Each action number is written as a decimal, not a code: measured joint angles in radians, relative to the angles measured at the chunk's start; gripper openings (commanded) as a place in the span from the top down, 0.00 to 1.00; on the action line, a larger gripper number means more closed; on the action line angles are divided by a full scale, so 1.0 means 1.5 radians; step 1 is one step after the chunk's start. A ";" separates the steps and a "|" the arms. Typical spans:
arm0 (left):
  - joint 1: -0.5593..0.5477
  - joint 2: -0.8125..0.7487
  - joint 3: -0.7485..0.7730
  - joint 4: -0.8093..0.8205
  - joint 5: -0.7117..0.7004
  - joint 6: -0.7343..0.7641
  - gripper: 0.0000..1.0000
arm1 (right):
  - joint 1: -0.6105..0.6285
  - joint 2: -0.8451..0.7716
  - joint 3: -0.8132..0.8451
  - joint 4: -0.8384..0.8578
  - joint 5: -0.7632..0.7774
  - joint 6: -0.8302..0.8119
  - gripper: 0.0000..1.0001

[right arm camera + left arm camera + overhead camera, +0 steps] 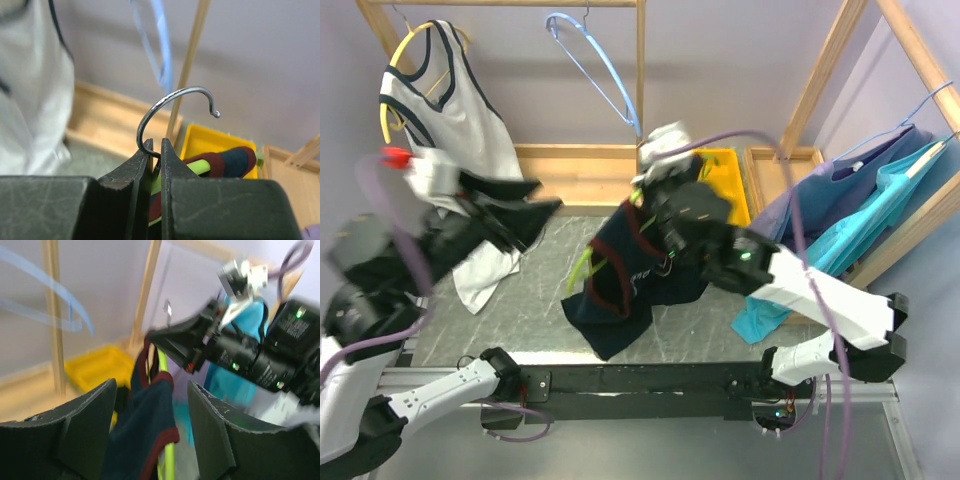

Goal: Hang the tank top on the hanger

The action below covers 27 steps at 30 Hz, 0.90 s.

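Note:
The dark navy tank top (620, 275) with dark red trim hangs over the table, draped on the lime-green hanger (584, 266). My right gripper (660, 215) is shut on the hanger at the base of its metal hook (172, 100); a red-trimmed strap (235, 161) lies over the green bar. My left gripper (535, 215) is open and empty, raised to the left of the tank top. In the left wrist view the tank top (145, 425) and the hanger bar (169, 460) show between its fingers (212, 430), farther off and untouched.
A white tank top with navy trim (455, 120) hangs on a yellow hanger at the back left. A light blue hanger (595, 60) hangs on the wooden rail. A yellow bin (725, 180) stands behind. Blue and teal garments (850, 200) hang on the right rack.

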<state>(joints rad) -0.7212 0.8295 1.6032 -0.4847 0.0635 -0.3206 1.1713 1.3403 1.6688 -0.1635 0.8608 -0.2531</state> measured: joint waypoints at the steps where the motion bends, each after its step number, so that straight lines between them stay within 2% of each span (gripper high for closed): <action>1: 0.000 -0.009 -0.032 -0.022 0.009 0.002 0.36 | 0.000 -0.002 -0.041 0.001 -0.007 0.008 1.00; 6: 0.000 -0.031 -0.153 -0.120 0.051 0.013 0.32 | 0.000 0.017 -0.156 0.001 -0.027 0.040 1.00; 13: 0.000 -0.038 -0.260 -0.168 0.083 0.014 0.35 | -0.001 0.037 -0.181 0.033 -0.041 0.072 1.00; 22: 0.000 -0.021 -0.292 -0.153 0.107 0.013 0.40 | -0.002 0.051 -0.179 0.045 -0.054 0.091 1.00; 27: 0.000 -0.001 -0.303 -0.133 0.111 0.013 0.50 | -0.002 0.067 -0.178 0.045 -0.056 0.096 1.00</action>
<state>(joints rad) -0.7212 0.8284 1.1481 -0.6846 0.2306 -0.3004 1.1679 1.4410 1.4025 -0.0959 0.7761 -0.1085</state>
